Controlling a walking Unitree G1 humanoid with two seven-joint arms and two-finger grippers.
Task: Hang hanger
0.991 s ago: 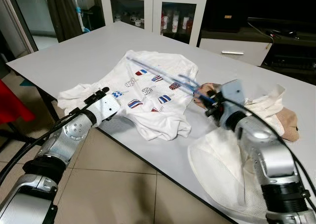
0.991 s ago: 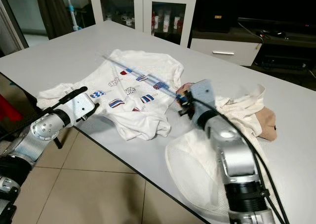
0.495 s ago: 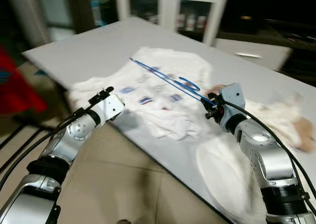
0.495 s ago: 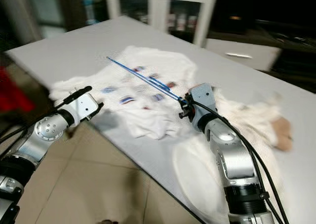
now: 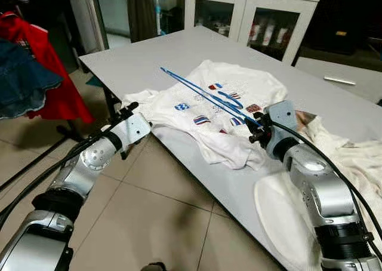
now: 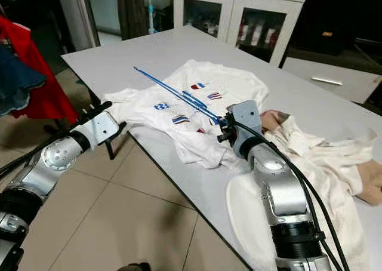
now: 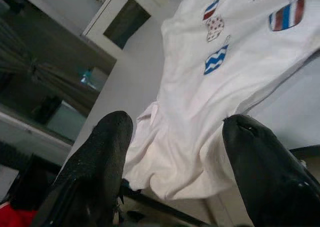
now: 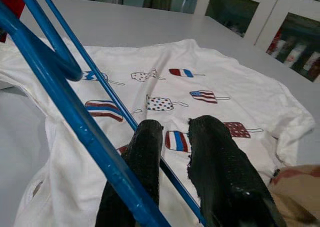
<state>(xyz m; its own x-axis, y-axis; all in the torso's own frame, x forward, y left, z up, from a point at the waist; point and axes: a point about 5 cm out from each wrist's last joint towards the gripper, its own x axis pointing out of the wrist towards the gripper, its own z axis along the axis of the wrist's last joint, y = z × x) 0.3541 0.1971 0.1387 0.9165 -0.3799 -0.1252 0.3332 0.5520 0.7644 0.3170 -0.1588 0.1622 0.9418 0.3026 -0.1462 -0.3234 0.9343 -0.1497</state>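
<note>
Right now the right gripper (image 5: pixel 256 128) has its two black fingers (image 8: pixel 150 152) pinched onto the blue hanger (image 5: pixel 203 95), holding it by one end. The rest of the hanger sticks out long and thin, away from the gripper. It points across the white T-shirt (image 5: pixel 203 113) toward the far left part of the grey table (image 5: pixel 137 59). The hanger floats just above the shirt and does not seem to lie on it. Its hook (image 5: pixel 230 99) curls close to the gripper.

The left gripper (image 5: pixel 126 108) is near the table edge, just beside a sleeve of the shirt. Its fingers (image 7: pixel 100 152) are spread wide and hold nothing. The far tip of the hanger is nearer to this gripper than to the right one, but they are apart.

Off to the robot's left, red and blue clothes (image 5: pixel 33 74) hang near the floor stand. That looks like the place where clothes go. So the hanger already points about that way, long end first. I think the right arm must carry it that way, past the table edge. The hook sits at the held end, so the arm may have to turn the hanger before the hook can catch on anything. I cannot see a rail to hang it on.
</note>
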